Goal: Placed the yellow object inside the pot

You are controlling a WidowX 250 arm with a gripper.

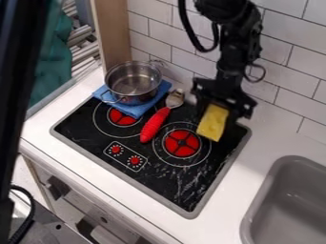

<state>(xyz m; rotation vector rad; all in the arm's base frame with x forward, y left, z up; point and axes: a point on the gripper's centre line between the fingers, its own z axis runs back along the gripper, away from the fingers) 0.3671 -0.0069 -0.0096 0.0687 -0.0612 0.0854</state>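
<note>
Yellow block [213,123] over black stove [173,182] — gripper [218,106] jaws clamped on it — metal pot [132,83] on blue cloth [136,110].

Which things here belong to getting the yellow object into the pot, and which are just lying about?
For the job:
yellow object, held in the gripper
metal pot, the destination

Just there:
blue cloth, under the pot
red-handled spoon, on the stove
sink
</note>
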